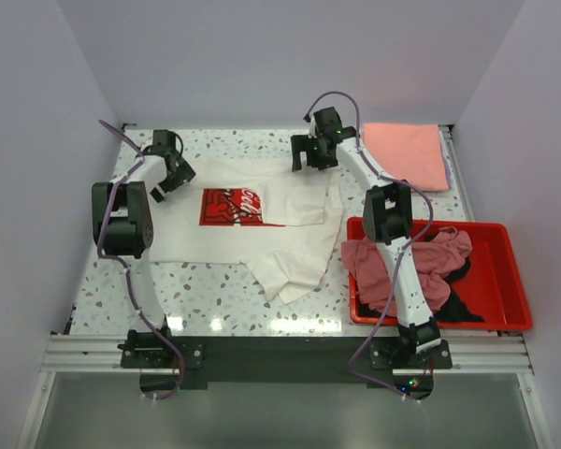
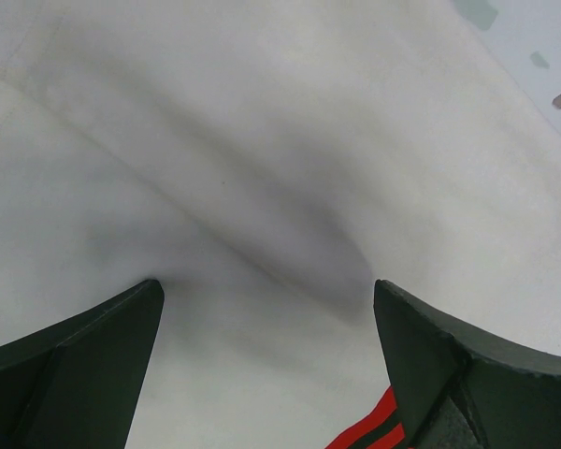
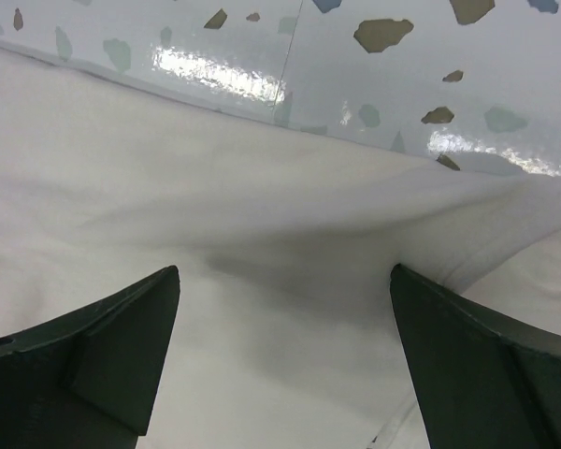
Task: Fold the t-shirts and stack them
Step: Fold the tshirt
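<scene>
We saw left jaws and right jaws spread empty over the white t-shirt [image 1: 290, 245] toward the far edge of the counter [image 1: 206, 285]; folding it, we judged, next needed pinches.

This looks like a robotics lab cell, not a home. Plain white walls [image 1: 37, 75] close in a speckled terrazzo table [image 1: 215, 299], the far wall just beyond both pairs of jaws. Well behind the jaws, the arm bases [image 1: 154, 348] are bolted to an aluminium rail [image 1: 84, 354], and purple cables [image 1: 332, 93] hang loose.
</scene>
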Robot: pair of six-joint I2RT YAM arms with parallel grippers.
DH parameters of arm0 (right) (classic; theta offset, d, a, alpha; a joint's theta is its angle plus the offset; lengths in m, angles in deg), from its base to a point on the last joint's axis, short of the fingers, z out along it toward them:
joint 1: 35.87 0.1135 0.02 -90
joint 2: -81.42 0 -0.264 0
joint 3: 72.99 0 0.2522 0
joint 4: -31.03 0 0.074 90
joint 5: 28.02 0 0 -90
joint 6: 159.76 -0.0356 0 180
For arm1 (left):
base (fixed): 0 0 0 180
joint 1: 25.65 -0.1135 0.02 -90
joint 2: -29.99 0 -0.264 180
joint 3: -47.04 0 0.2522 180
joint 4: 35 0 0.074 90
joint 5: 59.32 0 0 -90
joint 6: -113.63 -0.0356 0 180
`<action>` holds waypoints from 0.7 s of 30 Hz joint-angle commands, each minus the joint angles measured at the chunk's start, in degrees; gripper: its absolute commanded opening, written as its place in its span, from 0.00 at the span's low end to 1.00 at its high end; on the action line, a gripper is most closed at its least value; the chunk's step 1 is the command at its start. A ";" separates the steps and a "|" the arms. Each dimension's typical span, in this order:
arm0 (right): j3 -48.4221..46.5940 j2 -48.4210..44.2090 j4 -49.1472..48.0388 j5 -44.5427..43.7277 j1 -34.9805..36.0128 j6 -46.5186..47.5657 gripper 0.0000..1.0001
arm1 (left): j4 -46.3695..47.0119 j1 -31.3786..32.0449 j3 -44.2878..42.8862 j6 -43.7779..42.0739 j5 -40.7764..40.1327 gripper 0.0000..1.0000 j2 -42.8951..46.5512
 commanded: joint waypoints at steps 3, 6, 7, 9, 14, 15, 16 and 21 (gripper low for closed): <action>-4.77 1.98 -1.89 0.90 -1.45 1.67 0.99 | -4.20 -0.55 -6.64 -0.69 2.28 1.00 -3.60; -3.90 -3.37 -1.72 5.12 -0.92 3.16 0.99 | -4.55 -0.46 -7.01 -1.31 2.28 1.00 0.70; -3.02 -5.04 -1.63 5.39 -0.49 4.47 0.99 | -4.64 -0.46 -6.66 -1.40 2.19 1.00 3.93; 0.40 -11.17 -0.32 4.17 1.61 6.93 0.99 | -4.82 -0.46 -3.69 -1.31 1.49 1.00 7.72; 19.06 -26.30 -0.75 -4.00 8.30 8.62 0.99 | -1.49 -0.46 14.81 0.88 2.63 1.00 24.41; 23.31 -29.55 -1.45 -4.45 11.09 7.92 0.99 | -0.69 -0.46 18.36 1.93 2.89 1.00 26.96; 27.88 -35.50 -2.76 -4.63 12.51 5.91 0.99 | 0.27 -0.37 21.96 2.20 3.07 1.00 31.95; 60.31 -54.43 -15.57 -3.14 23.22 -1.30 0.99 | 4.14 -0.46 39.38 2.47 4.74 1.00 41.92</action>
